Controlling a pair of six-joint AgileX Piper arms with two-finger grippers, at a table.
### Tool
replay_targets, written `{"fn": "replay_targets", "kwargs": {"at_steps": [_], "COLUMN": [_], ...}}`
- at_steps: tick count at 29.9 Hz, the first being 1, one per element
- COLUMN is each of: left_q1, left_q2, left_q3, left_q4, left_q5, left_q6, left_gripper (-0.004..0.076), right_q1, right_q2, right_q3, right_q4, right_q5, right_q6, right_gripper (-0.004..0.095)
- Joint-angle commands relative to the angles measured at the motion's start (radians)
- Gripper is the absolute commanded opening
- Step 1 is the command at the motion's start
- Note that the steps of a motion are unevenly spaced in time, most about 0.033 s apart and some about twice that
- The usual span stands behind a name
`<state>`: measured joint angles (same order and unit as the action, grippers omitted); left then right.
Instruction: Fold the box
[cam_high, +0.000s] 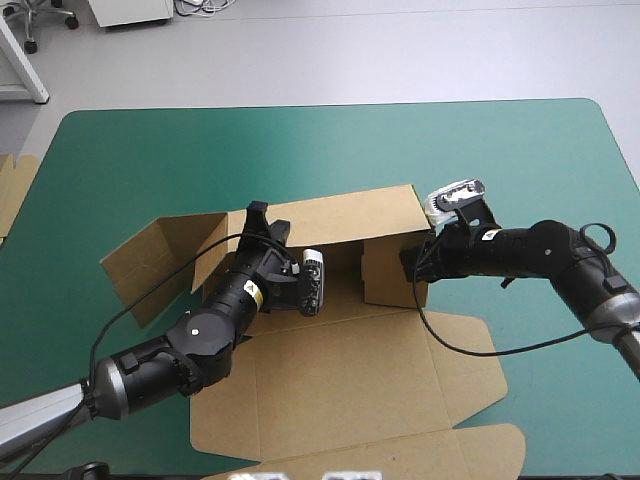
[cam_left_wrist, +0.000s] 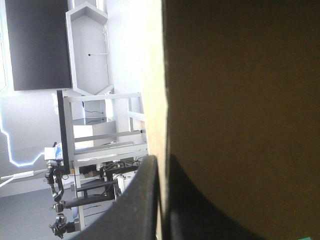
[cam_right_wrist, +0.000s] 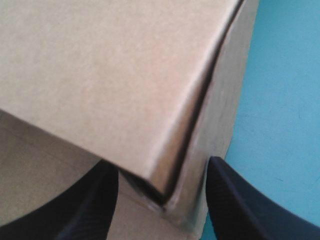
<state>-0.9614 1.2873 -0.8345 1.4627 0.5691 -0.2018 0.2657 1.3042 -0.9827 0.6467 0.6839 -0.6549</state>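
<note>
The box (cam_high: 350, 380) is sitting around the middle of the table (cam_high: 500, 150), only partly raised. Its far wall is standing up, a wide flap is splaying out to the left, a short wall is standing at the right, and the broad lid panel is lying flat toward the near edge, where its rim is running out of the high view. The left arm is covering the left part of the box floor there, so the fold beneath it is not showing. The left gripper (cam_high: 262, 222) is sitting at the left end of the far wall. From above, its fingers are hard to separate. Its own wrist view is settling this: the left gripper (cam_left_wrist: 162, 159) is pinching the board's thin edge, fingers nearly together, with the box (cam_left_wrist: 240, 100) filling the side as a dark field. The right gripper (cam_high: 412, 262) is reaching in at the right wall, black against shadow in the high view. In its wrist view the right gripper (cam_right_wrist: 161, 165) is standing with fingers apart, straddling a corner of the box (cam_right_wrist: 110, 75) where a folded panel is meeting the wall. Whether either finger is touching board cannot be told. Spare board (cam_high: 10, 190) is showing at the table's left edge, mostly cut off.
</note>
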Motion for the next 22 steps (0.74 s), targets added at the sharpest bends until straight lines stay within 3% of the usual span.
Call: {"fn": "replay_targets", "kwargs": {"at_steps": [1, 6, 18, 22], "left_q1": [-0.006, -0.006, -0.006, -0.006], "left_q2": [-0.02, -0.02, -0.02, -0.02], "left_q3": [-0.021, -0.021, -0.025, -0.025], "left_q4": [0.025, 0.032, 0.07, 0.07], "left_q5": [0.009, 0.009, -0.001, -0.018], "left_q6": [0.0, 0.0, -0.045, -0.045], "left_gripper": [-0.001, -0.001, -0.001, -0.001], "right_q1": [0.044, 0.082, 0.084, 0.084], "right_q2": [-0.029, -0.029, -0.029, -0.029], "right_q3": [-0.026, -0.026, -0.027, -0.027], "right_q4": [-0.03, -0.139, -0.114, -0.088], "right_q5": [-0.11, -0.155, -0.143, -0.143], "right_q6": [0.078, 0.166, 0.078, 0.059], "right_gripper": [0.0489, 0.0423, 0.0132, -0.0019]}}
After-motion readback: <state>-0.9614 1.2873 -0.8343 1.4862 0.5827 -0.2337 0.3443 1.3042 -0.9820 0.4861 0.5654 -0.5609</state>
